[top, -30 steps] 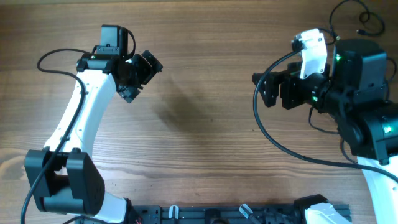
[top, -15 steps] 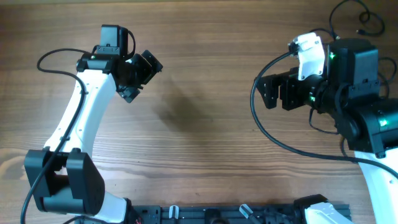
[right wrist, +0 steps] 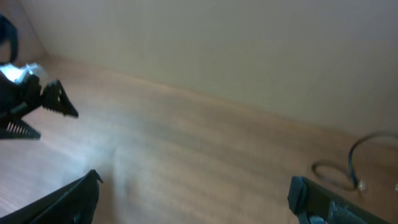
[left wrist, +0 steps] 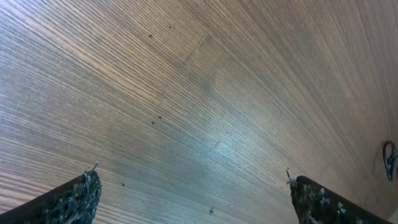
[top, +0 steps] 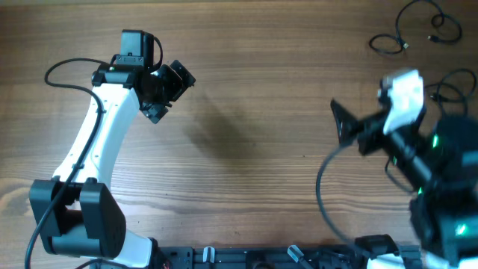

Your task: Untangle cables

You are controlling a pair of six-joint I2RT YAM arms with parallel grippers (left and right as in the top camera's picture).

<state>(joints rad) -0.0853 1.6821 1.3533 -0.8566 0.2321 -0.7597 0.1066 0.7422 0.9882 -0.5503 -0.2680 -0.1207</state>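
The left gripper (top: 172, 94) hangs over the left part of the wooden desk (top: 246, 45), its fingers spread wide with nothing between them. Its wrist view shows only bare wood grain between the two fingertips, with a sliver of dark cord at the far right edge. The middle of the desk carries nothing of the task. Further right, the right gripper (top: 345, 127) is blurred in the overhead view but also stands fully apart and empty, its tips pointing toward the middle of the desk. The cables (top: 404, 43) lie in the far right corner as thin black loops with small plug ends, spread roughly back to front along the right edge. One more thin cord shows just beside the right arm, and whether it joins the others cannot be told. From the right gripper the cables sit beyond it and to its right, so it faces away from them. In its own wrist view a loop lies low at the right, near the right finger. The right arm is clearly the nearer one, and the left is well apart from the cords. No brand, label or writing can be read anywhere.
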